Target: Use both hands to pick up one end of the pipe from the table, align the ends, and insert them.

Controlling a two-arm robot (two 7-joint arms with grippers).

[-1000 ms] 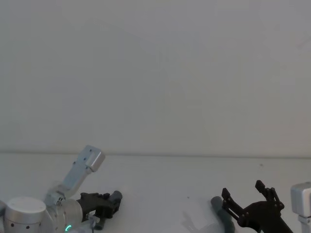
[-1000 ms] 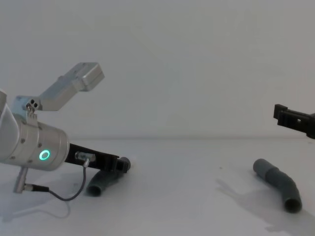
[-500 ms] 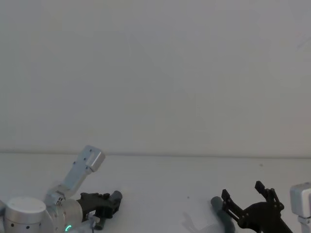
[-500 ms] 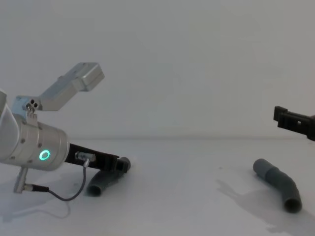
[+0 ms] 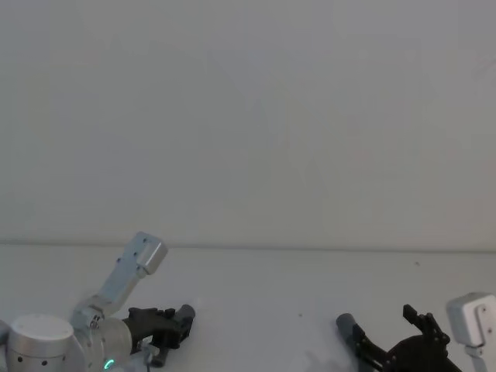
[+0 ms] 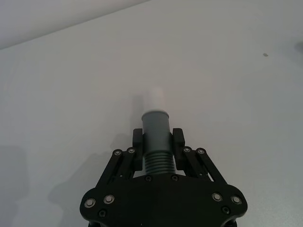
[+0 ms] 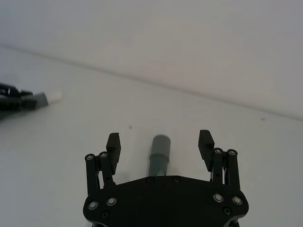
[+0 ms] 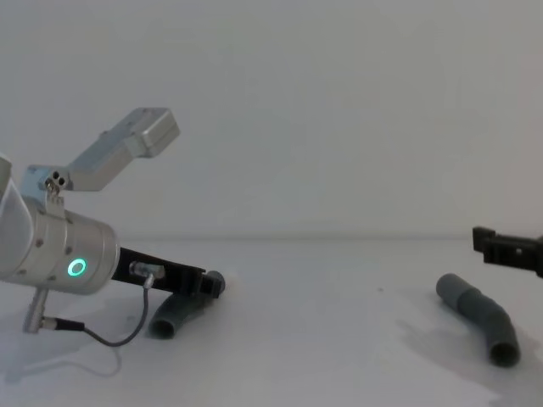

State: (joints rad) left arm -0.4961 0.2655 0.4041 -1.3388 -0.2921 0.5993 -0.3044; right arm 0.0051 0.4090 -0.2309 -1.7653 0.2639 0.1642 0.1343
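On the white table [image 8: 322,356] lie two bent grey pipe pieces. My left gripper [image 6: 157,142] is shut on the ribbed neck of the left piece [image 8: 174,315], low on the table, and the narrow white tip [image 6: 153,99] sticks out past the fingers. The right wrist view shows that tip [image 7: 54,96] farther off. The right piece [image 8: 479,318] rests on the table with its smooth cuff [image 7: 160,145] toward the middle. My right gripper [image 7: 159,140] hangs open just above that cuff, one finger on each side and not touching; the chest view has it [image 8: 509,248] at the right edge.
A plain pale wall rises behind the table's far edge [image 5: 310,249]. The left arm's silver wrist with its green ring [image 8: 76,268] and thin cable [image 8: 110,341] sit low at the left. Open tabletop lies between the two pieces.
My right gripper has come down toward the right pipe piece, still open. The left gripper and its piece have not moved.
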